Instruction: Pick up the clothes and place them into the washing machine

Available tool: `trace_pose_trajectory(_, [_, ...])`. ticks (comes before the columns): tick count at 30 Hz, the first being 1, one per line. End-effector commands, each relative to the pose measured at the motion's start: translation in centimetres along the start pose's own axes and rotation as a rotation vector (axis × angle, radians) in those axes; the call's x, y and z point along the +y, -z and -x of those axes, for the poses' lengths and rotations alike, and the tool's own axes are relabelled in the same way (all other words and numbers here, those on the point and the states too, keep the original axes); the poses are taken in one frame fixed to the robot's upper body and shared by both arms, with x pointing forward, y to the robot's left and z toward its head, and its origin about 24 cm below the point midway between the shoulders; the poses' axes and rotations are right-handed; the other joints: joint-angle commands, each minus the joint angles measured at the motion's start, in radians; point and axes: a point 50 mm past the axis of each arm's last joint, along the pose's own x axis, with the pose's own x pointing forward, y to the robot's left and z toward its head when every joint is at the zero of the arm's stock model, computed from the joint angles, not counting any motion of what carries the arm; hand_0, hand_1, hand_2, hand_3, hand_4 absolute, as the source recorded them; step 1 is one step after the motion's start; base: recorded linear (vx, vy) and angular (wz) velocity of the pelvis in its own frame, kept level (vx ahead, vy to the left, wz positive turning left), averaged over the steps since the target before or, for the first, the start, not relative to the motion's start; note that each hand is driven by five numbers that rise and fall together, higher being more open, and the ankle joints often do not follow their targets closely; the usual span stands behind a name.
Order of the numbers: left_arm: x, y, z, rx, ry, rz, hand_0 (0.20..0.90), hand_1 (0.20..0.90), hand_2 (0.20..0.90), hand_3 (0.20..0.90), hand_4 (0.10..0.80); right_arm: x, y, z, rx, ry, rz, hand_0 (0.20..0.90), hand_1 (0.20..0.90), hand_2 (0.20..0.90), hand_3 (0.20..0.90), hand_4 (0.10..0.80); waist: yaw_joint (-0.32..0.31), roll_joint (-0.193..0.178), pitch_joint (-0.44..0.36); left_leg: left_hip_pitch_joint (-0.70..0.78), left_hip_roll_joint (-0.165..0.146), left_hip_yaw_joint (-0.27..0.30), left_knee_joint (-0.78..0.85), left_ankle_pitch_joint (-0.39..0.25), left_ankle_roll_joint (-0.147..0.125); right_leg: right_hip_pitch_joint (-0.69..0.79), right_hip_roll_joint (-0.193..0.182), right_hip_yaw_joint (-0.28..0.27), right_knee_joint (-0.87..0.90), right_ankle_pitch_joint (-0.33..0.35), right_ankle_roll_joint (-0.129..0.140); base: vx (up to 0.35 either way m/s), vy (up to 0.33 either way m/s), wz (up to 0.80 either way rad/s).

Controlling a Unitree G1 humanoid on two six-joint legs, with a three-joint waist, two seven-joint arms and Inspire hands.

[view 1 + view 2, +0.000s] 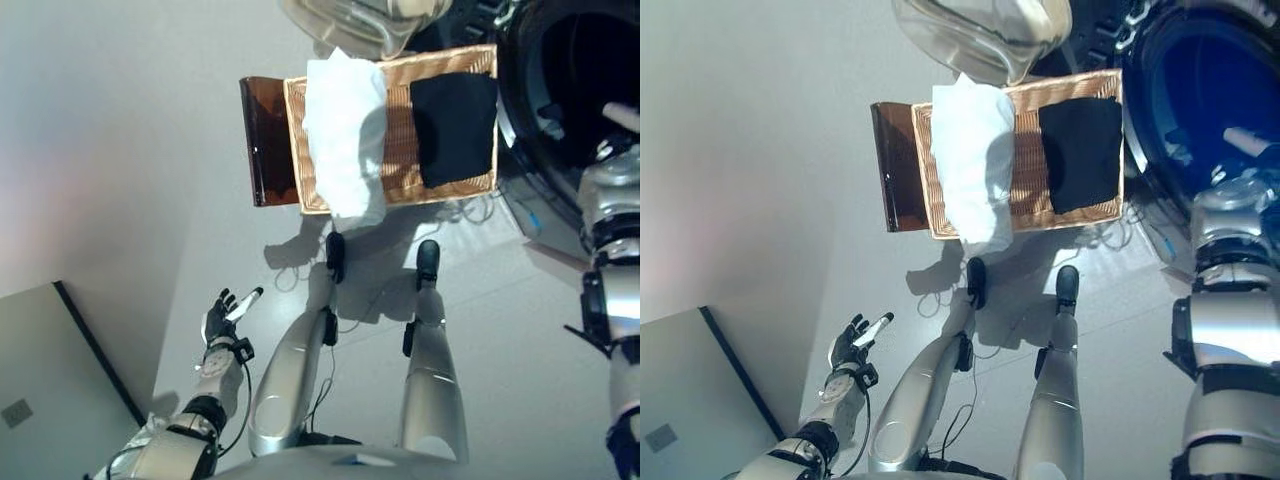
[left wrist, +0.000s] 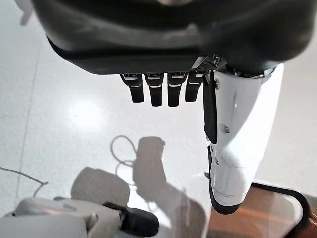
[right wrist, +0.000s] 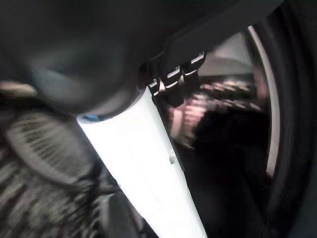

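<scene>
Pale glossy floor ran under everything. Washing machine stood at right, door open, drum dark. Woven basket lay beside it on floor, holding white garment and black garment, both untouched. Right hand reached into drum mouth, fingers straight, gripping nothing; dark heap beyond could be deposited clothing, unclear. Left hand hung low, relaxed, empty. Judged: release done; next call: withdraw, reach basket. No legible writing.
</scene>
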Motion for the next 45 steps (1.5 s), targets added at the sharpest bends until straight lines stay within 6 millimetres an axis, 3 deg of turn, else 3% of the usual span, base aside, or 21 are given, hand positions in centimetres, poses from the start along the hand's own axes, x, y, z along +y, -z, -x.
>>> trace_pose_trajectory(1, [4.9,0.7,-0.3,0.025,-0.198,-0.076,0.900,0.900,0.900,0.900,0.800,-4.1,-6.0,-1.8,-0.341,0.279,-0.044,0.900,0.900,0.900,0.900,0.800,0.049,-0.109,-0.107,0.047,0.022,-0.018,-0.027,-0.067,-0.127,0.048,-0.012,-0.137,-0.001,-0.007,0.003,0.015,0.009,0.08])
trace_pose_trajectory(7, [5.1,0.7,-0.3,0.024,-0.209,-0.082,0.900,0.900,0.900,0.900,0.800,-1.7,-4.7,0.4,-0.415,0.197,0.045,0.900,0.900,0.900,0.900,0.800,0.049,-0.127,-0.116,0.067,0.021,-0.022,-0.027,-0.071,-0.124,0.073,-0.013,-0.145,-0.004,-0.012,0.003,0.010,0.000,0.03])
trace_pose_trajectory(13, [5.6,0.5,-0.4,0.024,-0.220,-0.075,0.900,0.900,0.900,0.900,0.800,1.6,-4.3,3.2,-0.511,-0.046,0.085,0.900,0.900,0.900,0.900,0.800,0.047,-0.151,-0.116,0.083,0.027,-0.021,-0.027,-0.074,-0.121,0.081,-0.008,-0.143,0.002,-0.018,0.000,0.001,-0.001,-0.01])
trace_pose_trajectory(19, [6.1,0.6,-0.4,0.041,-0.241,-0.074,0.900,0.900,0.900,0.900,0.800,4.4,-4.7,6.5,-0.536,-0.222,0.014,0.900,0.900,0.900,0.900,0.800,0.041,-0.169,-0.108,0.088,0.033,-0.021,-0.027,-0.071,-0.120,0.085,-0.003,-0.143,0.004,-0.019,-0.004,0.001,-0.004,-0.03])
trace_pose_trajectory(20, [6.1,0.6,-0.4,0.047,-0.247,-0.068,0.900,0.900,0.900,0.900,0.800,5.6,-5.5,8.8,-0.572,-0.313,-0.042,0.900,0.900,0.900,0.900,0.800,0.037,-0.176,-0.102,0.090,0.034,-0.020,-0.027,-0.070,-0.121,0.088,-0.001,-0.143,0.002,-0.019,-0.005,0.003,-0.010,-0.05])
trace_pose_trajectory(28, [5.8,0.6,-0.4,0.051,-0.246,-0.084,0.900,0.900,0.900,0.900,0.800,8.8,-6.6,15.5,-0.589,-0.575,-0.177,0.900,0.900,0.900,0.900,0.800,0.033,-0.189,-0.084,0.095,0.036,-0.023,-0.027,-0.069,-0.120,0.105,-0.001,-0.151,-0.007,-0.015,-0.008,0.001,-0.006,-0.02])
trace_pose_trajectory(31, [5.8,0.4,-0.5,0.048,-0.249,-0.100,0.900,0.900,0.900,0.900,0.800,9.9,-7.4,18.5,-0.615,-0.689,-0.221,0.900,0.900,0.900,0.900,0.800,0.037,-0.192,-0.079,0.096,0.035,-0.022,-0.027,-0.069,-0.122,0.113,-0.002,-0.156,-0.014,-0.013,-0.008,0.003,0.003,0.05])
trace_pose_trajectory(45, [5.6,0.0,-0.7,0.040,-0.264,-0.133,0.900,0.900,0.900,0.900,0.800,11.1,-9.6,25.2,-0.568,-0.931,-0.419,0.900,0.900,0.900,0.900,0.800,0.049,-0.199,-0.069,0.105,0.032,-0.025,-0.027,-0.069,-0.123,0.133,-0.007,-0.163,-0.027,-0.008,-0.007,0.003,-0.002,0.02])
